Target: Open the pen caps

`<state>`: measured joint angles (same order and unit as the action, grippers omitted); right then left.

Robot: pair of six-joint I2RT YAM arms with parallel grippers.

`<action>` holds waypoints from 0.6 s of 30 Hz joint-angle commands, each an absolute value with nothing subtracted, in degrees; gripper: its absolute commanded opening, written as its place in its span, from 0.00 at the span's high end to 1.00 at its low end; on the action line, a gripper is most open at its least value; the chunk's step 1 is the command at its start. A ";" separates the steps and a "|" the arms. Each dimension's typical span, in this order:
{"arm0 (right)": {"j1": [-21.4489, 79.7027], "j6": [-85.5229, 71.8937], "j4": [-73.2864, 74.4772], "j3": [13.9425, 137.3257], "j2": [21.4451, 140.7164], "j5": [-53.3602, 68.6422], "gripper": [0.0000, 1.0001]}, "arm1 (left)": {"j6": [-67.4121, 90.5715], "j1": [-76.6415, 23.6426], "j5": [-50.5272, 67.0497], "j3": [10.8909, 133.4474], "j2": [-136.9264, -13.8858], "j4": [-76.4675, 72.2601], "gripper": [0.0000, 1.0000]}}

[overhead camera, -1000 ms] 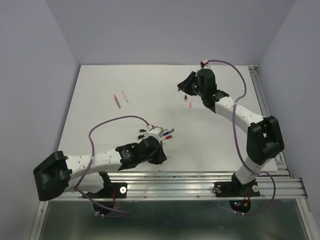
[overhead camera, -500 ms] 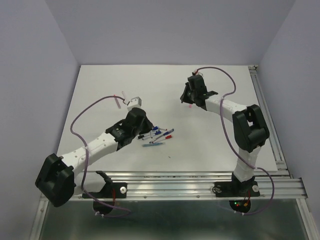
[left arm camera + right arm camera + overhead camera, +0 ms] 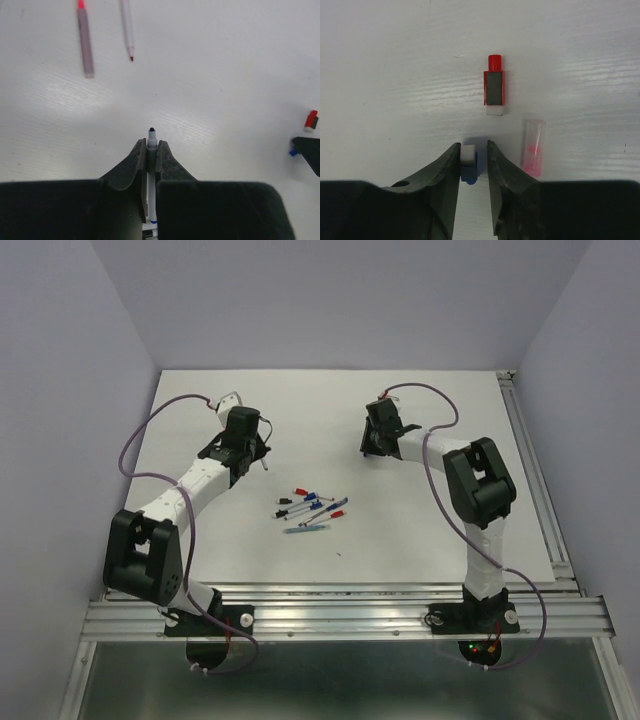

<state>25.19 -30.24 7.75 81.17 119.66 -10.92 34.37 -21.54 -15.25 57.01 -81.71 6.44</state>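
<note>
At right jaws, three pen caps (image 3: 494, 90)

The white table (image 3: 420, 530) bears a loose cluster of pens (image 3: 312, 508), a red cap (image 3: 494, 86) and a pink translucent cap (image 3: 533, 149).

Red cap (image 3: 494, 86), blue cap (image 3: 468, 167), perhaps pink cap (image 3: 534, 150): grouped.

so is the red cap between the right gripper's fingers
No, the red cap lies on the table ahead of the right gripper; a blue cap sits between its jaws.
</note>
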 commanded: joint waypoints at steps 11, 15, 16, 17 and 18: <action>25.40 -28.39 9.77 78.32 106.45 -12.48 0.24 | 28.13 -10.72 -12.30 72.06 -100.78 6.15 0.95; 25.40 -28.83 5.90 69.37 98.19 -10.64 0.14 | 26.90 -10.02 -15.90 78.90 -106.60 8.34 0.93; 25.31 -29.09 5.11 67.34 96.35 -9.33 0.11 | 26.29 -9.76 -16.26 80.23 -107.74 9.05 0.92; 25.40 -29.79 4.23 65.41 92.76 -8.45 0.08 | 26.02 -9.58 -16.43 81.46 -109.76 9.57 0.92; 25.40 -29.88 1.87 61.13 90.72 -6.18 0.06 | 25.67 -9.41 -16.87 83.48 -110.73 10.10 0.92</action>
